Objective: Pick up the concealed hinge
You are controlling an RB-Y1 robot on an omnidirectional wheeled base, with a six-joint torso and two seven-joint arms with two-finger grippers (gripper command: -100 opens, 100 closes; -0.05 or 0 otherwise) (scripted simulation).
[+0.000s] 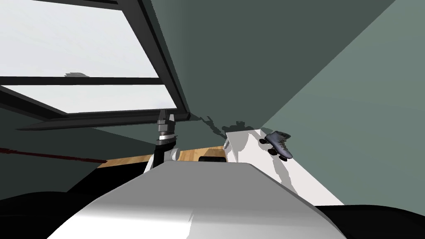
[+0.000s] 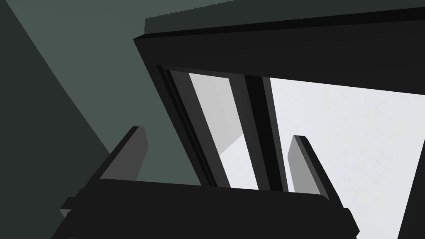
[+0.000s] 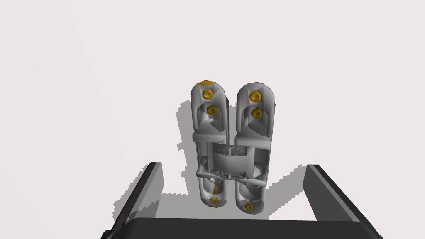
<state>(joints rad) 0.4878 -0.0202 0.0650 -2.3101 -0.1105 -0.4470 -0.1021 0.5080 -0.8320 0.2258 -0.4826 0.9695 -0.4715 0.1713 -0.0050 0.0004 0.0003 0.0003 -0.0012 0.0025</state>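
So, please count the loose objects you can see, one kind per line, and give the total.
hinge, grey with gold screws: 1
roller skate, grey-blue with black wheels: 1
Total: 2

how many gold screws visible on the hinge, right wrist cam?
6 screws on the hinge: two on each plate's end far from the right claw, one on each near end. Others may be hidden in the middle linkage.
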